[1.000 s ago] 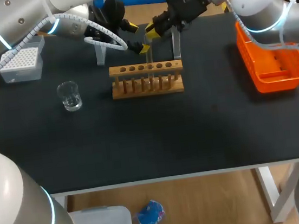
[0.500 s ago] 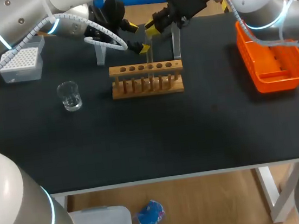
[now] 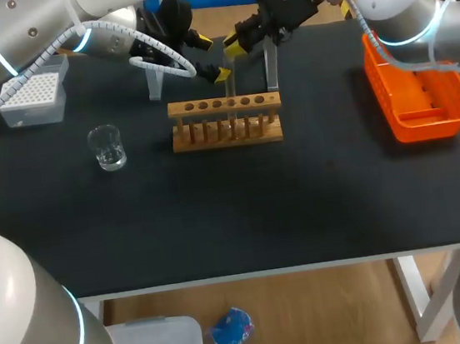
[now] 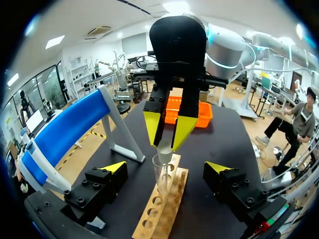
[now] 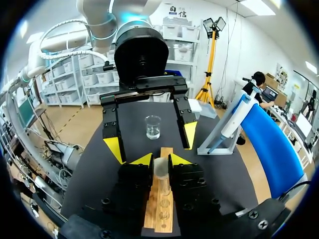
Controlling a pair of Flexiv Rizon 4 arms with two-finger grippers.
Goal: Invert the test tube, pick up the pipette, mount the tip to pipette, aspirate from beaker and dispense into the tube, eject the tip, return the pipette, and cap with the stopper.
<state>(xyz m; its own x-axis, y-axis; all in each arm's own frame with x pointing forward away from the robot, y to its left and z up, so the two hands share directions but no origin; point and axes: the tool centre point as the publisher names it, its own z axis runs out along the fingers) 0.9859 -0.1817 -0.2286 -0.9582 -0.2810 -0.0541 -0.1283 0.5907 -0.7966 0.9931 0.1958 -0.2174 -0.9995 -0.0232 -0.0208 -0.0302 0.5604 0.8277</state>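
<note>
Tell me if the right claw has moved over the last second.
No: the right claw, shut on the test tube, has stayed at the same distance from the wooden rack in the head view.

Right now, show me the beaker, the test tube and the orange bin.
beaker (image 3: 108, 149), head view, its glass wall
test tube (image 4: 160, 177), left wrist view, glass below rim
orange bin (image 3: 430, 125), head view, front wall

Wooden rack (image 3: 227, 135) between beaker (image 3: 108, 147) and bin (image 3: 426, 125)
</note>
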